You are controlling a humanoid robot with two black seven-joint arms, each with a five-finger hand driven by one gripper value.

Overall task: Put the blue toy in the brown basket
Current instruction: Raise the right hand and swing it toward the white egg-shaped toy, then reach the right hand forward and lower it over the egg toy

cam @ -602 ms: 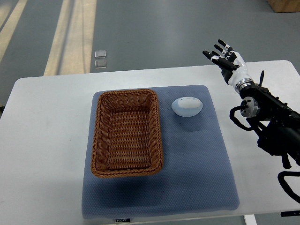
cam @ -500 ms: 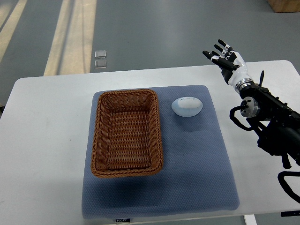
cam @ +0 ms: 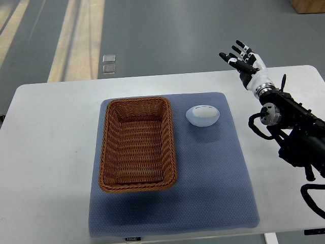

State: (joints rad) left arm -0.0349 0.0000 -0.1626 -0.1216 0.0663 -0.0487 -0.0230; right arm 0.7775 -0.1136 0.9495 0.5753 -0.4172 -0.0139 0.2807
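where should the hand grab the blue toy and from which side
Probably from above, fingers wrapping its rounded sides. The blue toy is a low, smooth dome lying flat on the blue mat, with no handle or edge to pinch. The brown basket stands close on its left, so coming in from the right looks clearer; the right hand, open, is already on that side, past the mat's far corner.

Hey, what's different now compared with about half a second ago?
The right hand, fingers spread and holding nothing, has drifted slightly up and away from the table's far edge. The blue toy stayed on the mat beside the brown basket, which is empty as before.
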